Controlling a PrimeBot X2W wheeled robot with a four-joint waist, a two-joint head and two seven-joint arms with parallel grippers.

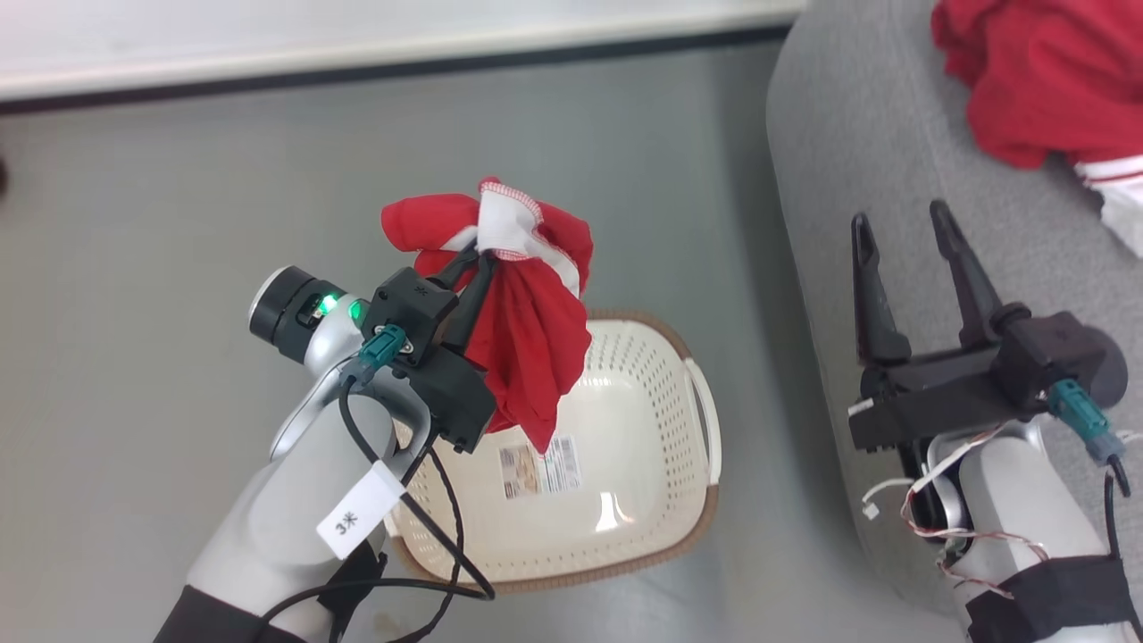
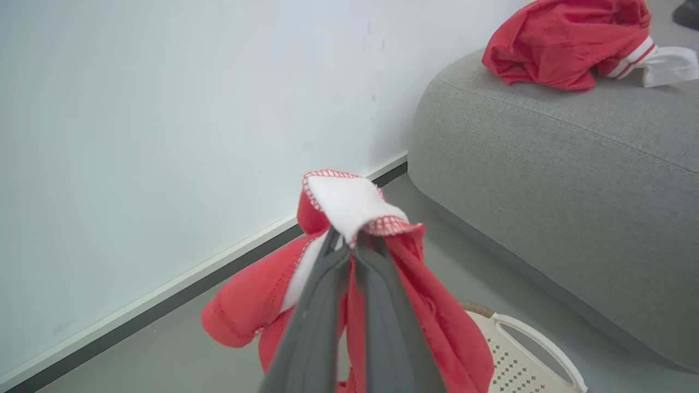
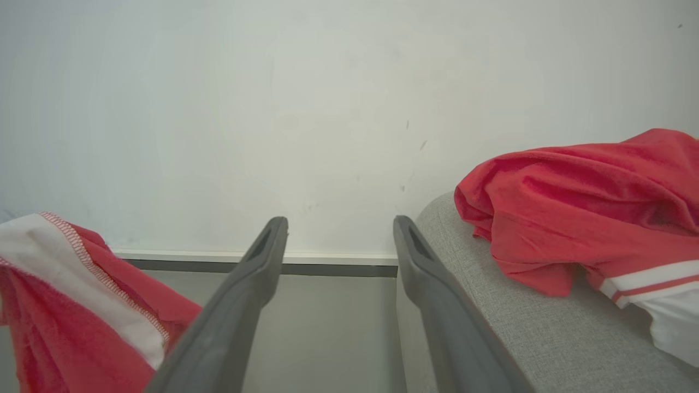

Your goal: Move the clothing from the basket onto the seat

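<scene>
The left gripper [image 1: 478, 259] is clamped on a red garment [image 1: 531, 339], which hangs from its tips above the basket [image 1: 643, 402]. The right gripper [image 1: 897, 219] gapes empty over the seat [image 1: 857, 134] edge — a second garment [image 1: 1045, 80] lies on the seat. The left wrist view adds the pinched white trim [image 2: 349, 204]; the head view, the basket's sticker [image 1: 540, 469].

A garment [image 1: 527, 348] hangs from the left gripper [image 1: 478, 254], pinched between its fingers, above the basket [image 1: 661, 393] on the floor [image 1: 179, 223]. To that gripper's right lies the seat [image 1: 848, 161], with the right gripper [image 1: 900, 214] over its near edge. A second garment [image 1: 1045, 80] rests on the seat, ahead and right of the right gripper. The wall [image 1: 357, 36] stands beyond both.
</scene>
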